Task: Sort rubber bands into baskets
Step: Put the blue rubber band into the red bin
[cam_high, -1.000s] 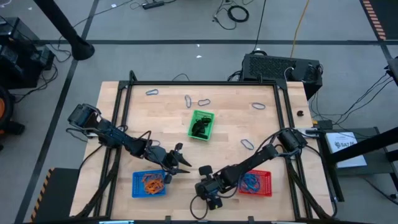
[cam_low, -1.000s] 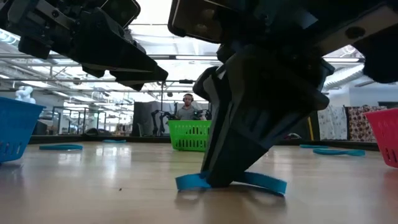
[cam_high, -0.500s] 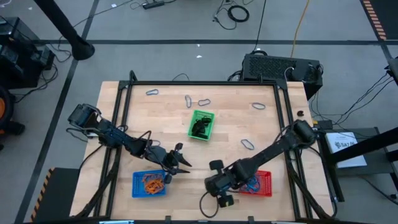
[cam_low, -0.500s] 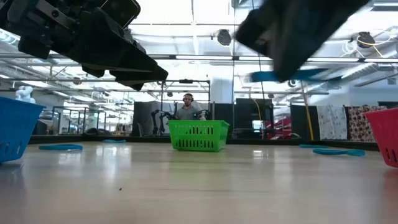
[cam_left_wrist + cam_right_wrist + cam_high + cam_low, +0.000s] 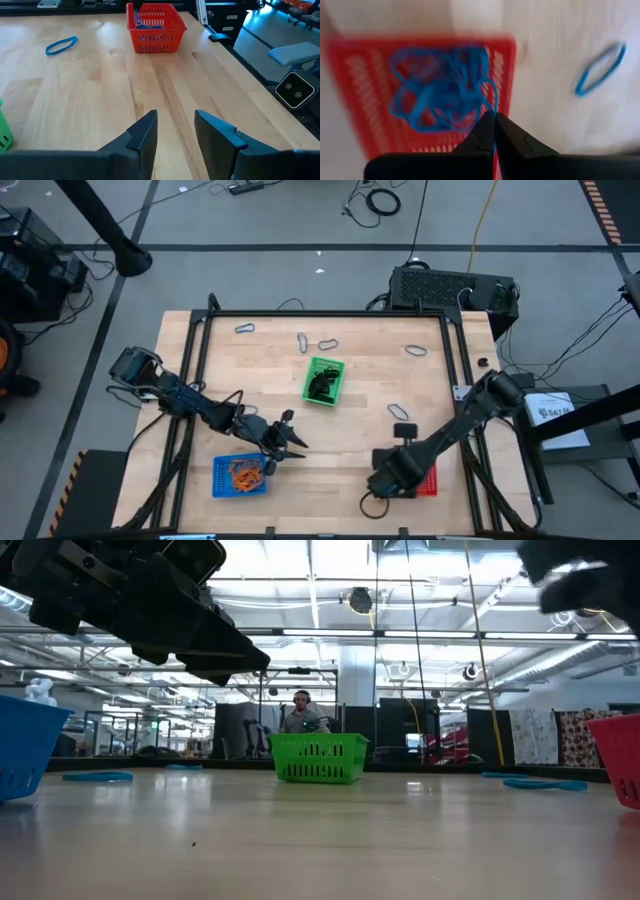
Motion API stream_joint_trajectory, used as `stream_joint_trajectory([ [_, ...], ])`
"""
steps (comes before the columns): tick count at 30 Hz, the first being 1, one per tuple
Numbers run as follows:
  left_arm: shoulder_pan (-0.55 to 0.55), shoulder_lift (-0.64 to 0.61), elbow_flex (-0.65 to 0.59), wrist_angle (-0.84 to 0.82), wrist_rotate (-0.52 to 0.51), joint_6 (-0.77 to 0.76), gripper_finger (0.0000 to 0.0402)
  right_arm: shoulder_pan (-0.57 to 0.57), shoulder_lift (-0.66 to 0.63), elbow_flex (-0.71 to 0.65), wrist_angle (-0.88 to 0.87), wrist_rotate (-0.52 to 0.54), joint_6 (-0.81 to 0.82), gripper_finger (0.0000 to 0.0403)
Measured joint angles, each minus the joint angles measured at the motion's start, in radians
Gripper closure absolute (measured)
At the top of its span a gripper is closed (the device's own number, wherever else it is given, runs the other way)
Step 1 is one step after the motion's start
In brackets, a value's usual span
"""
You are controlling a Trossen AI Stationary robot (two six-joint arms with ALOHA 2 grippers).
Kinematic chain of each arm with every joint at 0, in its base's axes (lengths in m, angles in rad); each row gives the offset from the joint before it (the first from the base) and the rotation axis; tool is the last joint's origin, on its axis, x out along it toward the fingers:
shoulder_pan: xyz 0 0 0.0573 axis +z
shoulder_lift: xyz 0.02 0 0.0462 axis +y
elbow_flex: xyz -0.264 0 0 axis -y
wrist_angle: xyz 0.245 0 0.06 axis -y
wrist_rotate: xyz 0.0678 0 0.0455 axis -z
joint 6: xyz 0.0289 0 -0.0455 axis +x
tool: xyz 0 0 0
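blue rubber band [image 5: 492, 100] in right tool [image 5: 494, 120], above red basket [image 5: 350, 90]

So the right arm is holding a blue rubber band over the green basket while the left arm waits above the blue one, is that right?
Not quite: the basket is wrong. The right gripper, shut on a blue rubber band, is over the red basket, which already holds blue bands; the right wrist view shows it. The green basket sits mid-table, apart. The left gripper does wait by the blue basket.

Grey floor [image 5: 300, 270] strewn with cables [image 5: 380, 200]; ceiling strip lights [image 5: 330, 633]; seated person [image 5: 302, 712] behind table
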Motion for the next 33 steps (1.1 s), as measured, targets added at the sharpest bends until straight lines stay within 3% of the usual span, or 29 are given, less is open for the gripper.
stream_joint_trajectory([
  [9,0.0,0.0,0.0,0.0,0.0,0.0,0.0265,0.036,0.0,-0.158,0.068,-0.151,0.07,0.0403],
  [23,0.0,0.0,0.0,0.0,0.0,0.0,0.0265,0.035,0.0,-0.181,0.054,-0.152,0.242,0.0359],
  [33,0.0,0.0,0.0,0.002,0.0,0.0,0.0265,0.035,0.0,-0.122,-0.002,-0.161,0.246,0.0306],
])
